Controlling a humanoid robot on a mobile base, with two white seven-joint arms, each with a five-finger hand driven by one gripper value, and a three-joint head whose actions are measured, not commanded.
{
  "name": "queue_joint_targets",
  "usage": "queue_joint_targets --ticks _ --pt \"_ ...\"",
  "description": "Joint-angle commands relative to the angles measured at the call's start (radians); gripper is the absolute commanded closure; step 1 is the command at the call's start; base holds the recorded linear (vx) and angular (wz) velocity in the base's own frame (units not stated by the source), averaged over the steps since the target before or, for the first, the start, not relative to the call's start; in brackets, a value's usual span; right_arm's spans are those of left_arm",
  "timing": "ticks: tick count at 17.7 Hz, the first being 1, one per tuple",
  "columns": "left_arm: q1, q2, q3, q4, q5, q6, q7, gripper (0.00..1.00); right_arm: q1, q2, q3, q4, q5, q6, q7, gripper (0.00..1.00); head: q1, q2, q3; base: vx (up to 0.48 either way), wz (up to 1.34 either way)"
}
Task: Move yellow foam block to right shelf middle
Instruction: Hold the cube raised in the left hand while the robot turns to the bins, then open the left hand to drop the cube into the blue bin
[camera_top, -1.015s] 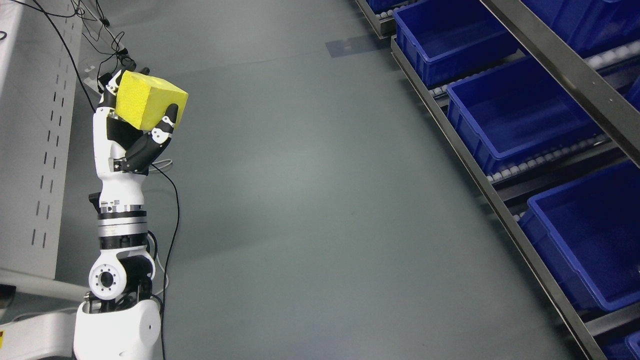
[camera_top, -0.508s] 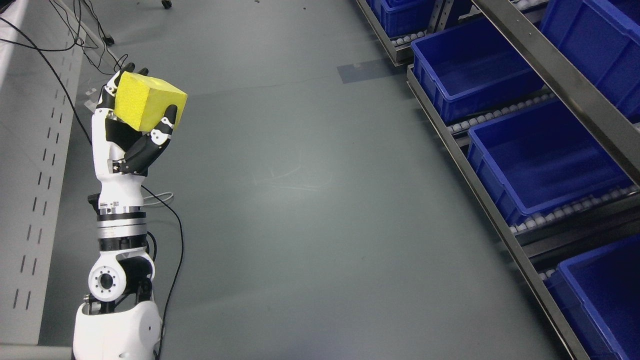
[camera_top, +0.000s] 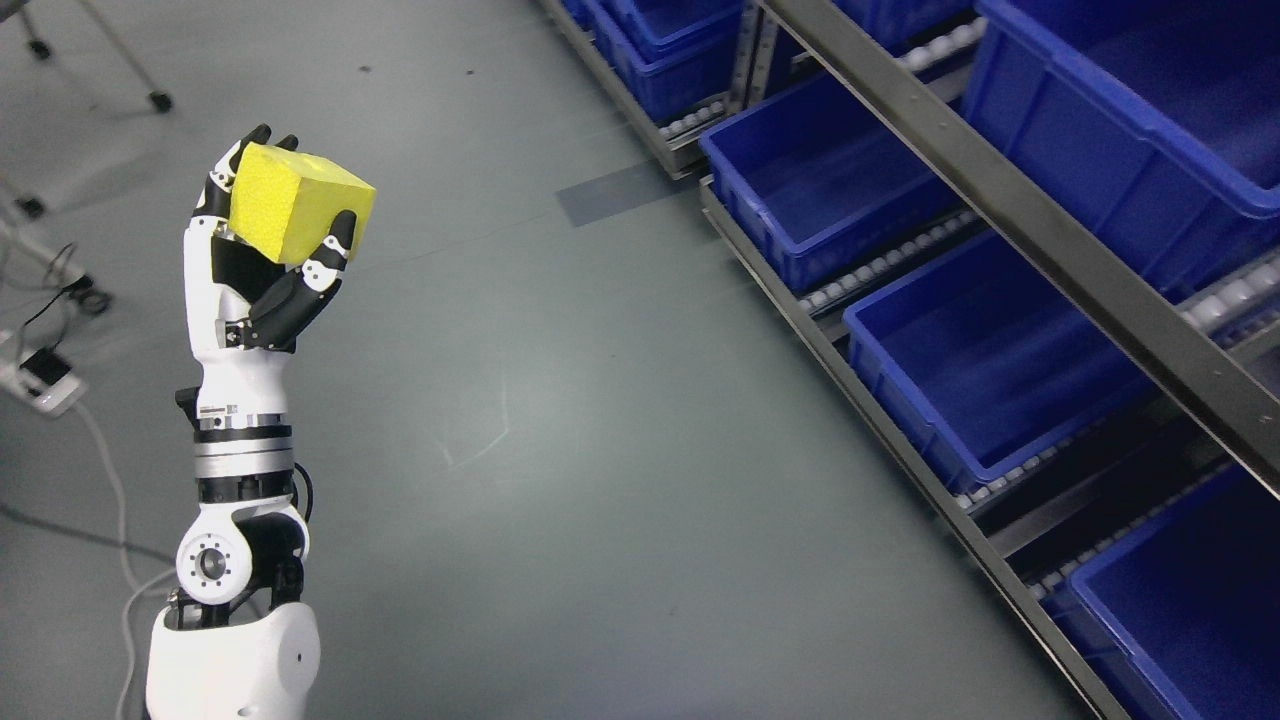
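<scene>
A yellow foam block (camera_top: 297, 204) is held up in the air at the upper left of the head view. My left hand (camera_top: 262, 262) is shut on it, the thumb against its right face and the fingers behind it. The left arm rises upright from the bottom left corner. A metal shelf (camera_top: 1010, 215) with blue bins runs along the right side, well away from the block. Its lower level carries an empty blue bin (camera_top: 975, 360) near the middle. My right arm does not show.
Grey floor (camera_top: 560, 420) lies between my arm and the shelf. More blue bins (camera_top: 815, 190) sit on roller rails, and one (camera_top: 1120, 120) stands on the upper level. A power strip (camera_top: 40, 378) with cables lies at the left edge. Stand legs (camera_top: 150, 95) show at upper left.
The whole picture has shifted: the camera turned, the shelf now shows nearer the middle and the grey cabinet at left is gone. The hand still holds the block the same way.
</scene>
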Motion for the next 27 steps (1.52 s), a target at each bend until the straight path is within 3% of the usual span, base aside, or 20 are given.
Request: queue_joint_targets --ticks 1,16,21,24,27 --pt "0.0 0.017 0.001 0.0 0.0 0.0 -0.002 0.48 -0.003 -0.017 0.0 -0.017 0.0 0.0 0.0 0.0 0.0 0.0 0.0 0.366 -0.81" --pt "-0.033 0.017 -0.001 0.0 0.0 0.005 -0.002 0.48 -0.001 -0.017 0.0 -0.017 -0.002 0.0 0.0 0.0 0.0 0.0 0.0 0.284 -0.9" --pt "-0.183 0.017 -0.05 0.0 0.0 0.018 -0.013 0.48 -0.003 -0.017 0.0 -0.017 0.0 0.0 0.0 0.0 0.0 0.0 0.0 0.104 -0.15" --pt "-0.32 0.017 -0.148 0.0 0.0 0.173 -0.009 0.48 -0.003 -0.017 0.0 -0.017 0.0 0.0 0.0 0.0 0.0 0.0 0.0 0.03 0.03" --pt "-0.412 0.017 -0.202 0.01 -0.003 0.458 0.024 0.48 -0.003 -0.017 0.0 -0.017 -0.002 0.0 0.0 0.0 0.0 0.0 0.0 -0.002 0.0"
